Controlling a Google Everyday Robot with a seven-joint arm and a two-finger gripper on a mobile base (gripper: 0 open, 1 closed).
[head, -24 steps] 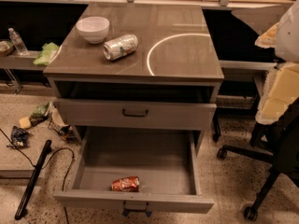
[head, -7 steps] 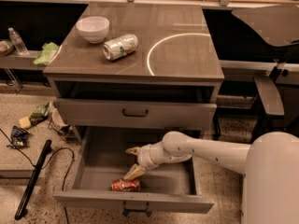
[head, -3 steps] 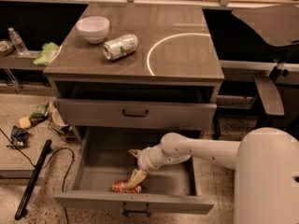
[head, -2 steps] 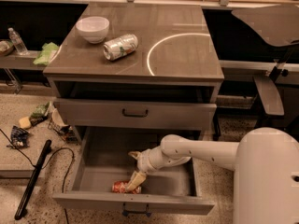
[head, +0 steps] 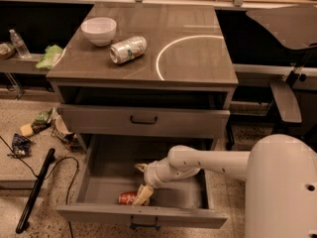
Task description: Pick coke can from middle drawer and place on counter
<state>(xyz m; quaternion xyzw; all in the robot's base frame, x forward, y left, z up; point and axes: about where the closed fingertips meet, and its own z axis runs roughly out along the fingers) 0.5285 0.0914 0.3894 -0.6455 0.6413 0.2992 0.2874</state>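
Observation:
The coke can, red with silver ends, lies on its side near the front of the open middle drawer. My gripper is down inside the drawer, just right of the can. It is open, with one cream finger raised behind and the other finger at the can's right end. The can rests on the drawer floor, not lifted. The counter, with its white arc, is above.
A white bowl and a silver-and-green can lie on the counter's left half. The shallower drawer front above is shut. A black stick, cable and litter lie on the floor at left. A chair stands at right.
The arm has come into the drawer from the right and dropped lower towards the can. In the last second the gripper has sunk slightly onto the can's right end. The can has barely moved.

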